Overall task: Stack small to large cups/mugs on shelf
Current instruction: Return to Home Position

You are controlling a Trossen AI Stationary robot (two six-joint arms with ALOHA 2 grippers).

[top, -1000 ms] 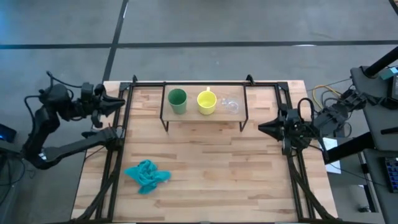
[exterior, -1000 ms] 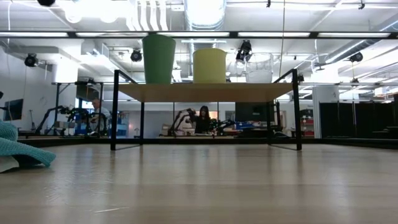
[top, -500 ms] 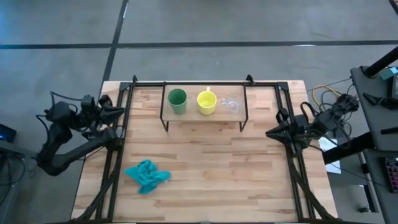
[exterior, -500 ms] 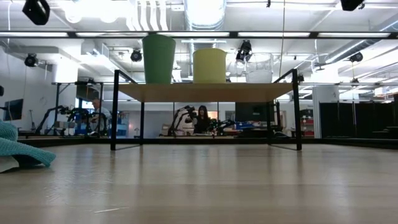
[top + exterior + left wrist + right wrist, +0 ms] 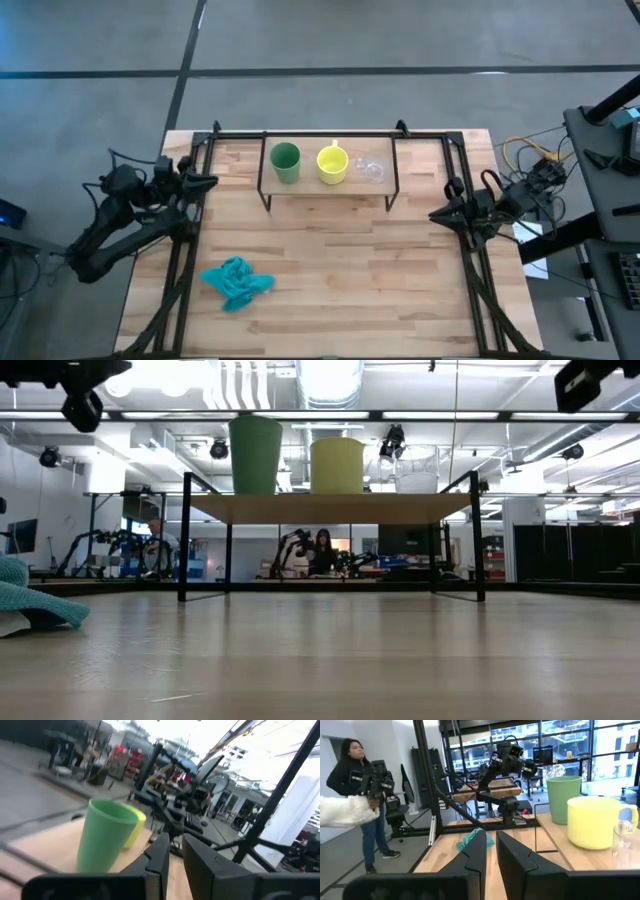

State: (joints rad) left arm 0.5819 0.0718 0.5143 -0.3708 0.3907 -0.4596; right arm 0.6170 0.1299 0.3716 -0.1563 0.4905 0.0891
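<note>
Three vessels stand in a row on the shelf (image 5: 310,186) near the table's far edge: the green cup (image 5: 286,161), the yellow mug (image 5: 333,163) and the clear glass cup (image 5: 372,169). Each rests upright on its base on the wooden top (image 5: 330,509), as the low view shows for the green cup (image 5: 256,455), the yellow mug (image 5: 337,465) and the glass cup (image 5: 417,470). My left gripper (image 5: 207,181) hovers shut at the table's left edge, pointing toward the shelf. My right gripper (image 5: 437,213) hovers shut at the right edge. Both hold nothing.
A crumpled teal cloth (image 5: 236,282) lies on the tabletop near the left near corner. Black frame rails (image 5: 185,260) run along the table's left, right and far sides. A person (image 5: 355,795) stands in the room beyond the table.
My left arm has swung so that its gripper moved a little toward the table's near edge, still at the left rail. My right gripper has drawn back toward the table's right edge. The cups and the cloth have stayed where they were.
</note>
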